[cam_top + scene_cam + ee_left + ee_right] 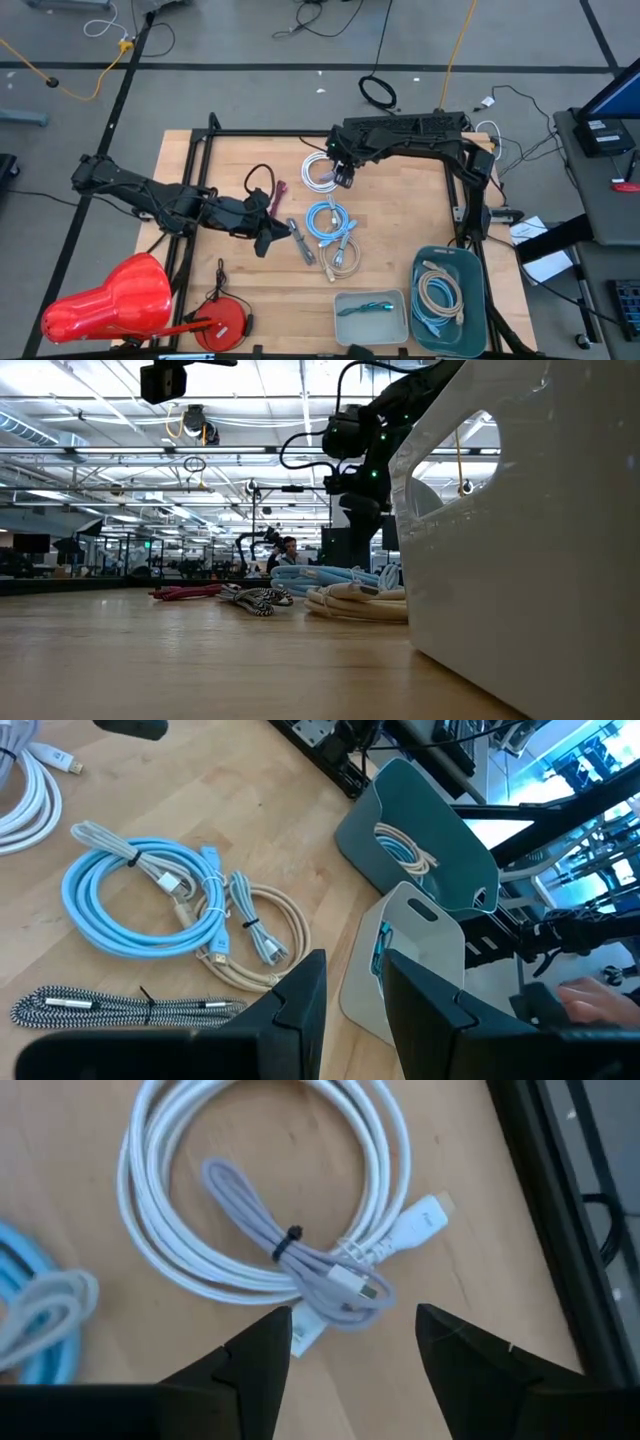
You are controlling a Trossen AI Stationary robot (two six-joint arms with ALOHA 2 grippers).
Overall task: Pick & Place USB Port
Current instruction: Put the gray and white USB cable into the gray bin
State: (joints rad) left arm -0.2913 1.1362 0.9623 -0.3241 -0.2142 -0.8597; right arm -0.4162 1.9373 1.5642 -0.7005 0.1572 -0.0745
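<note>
Wooden table point(400, 215) fills the overhead picture, ringed by a black frame on a grey floor strewn with cords. From above, the right gripper point(343, 177) hangs directly over the white cable coil point(320, 172), while the left gripper point(272, 232) waits well off toward the other side, beside a braided cable point(301, 241). Toward the near edge from the right gripper lie a blue cable coil point(328, 220) and a beige cable coil point(342, 258); farther still are a grey tray point(370, 315) and a teal bin point(448, 290), each already holding cables.

At table height, a white wall of the tray blocks much of the scene; the cable bundles lie beyond it and an arm rises behind them.

Past the left wrist, the two dark fingers point(300, 1005) stand slightly apart with nothing between them.

Past the right wrist, the fingers point(262, 1350) are about half open and empty, with a small tied grey cable and the white coil's plugs lying just ahead of the gap.

Likely risk: closing here may catch only one loop or a loose plug end, so the coil could unwind, dangle and snag the neighbouring blue coil on the way to a container.
</note>
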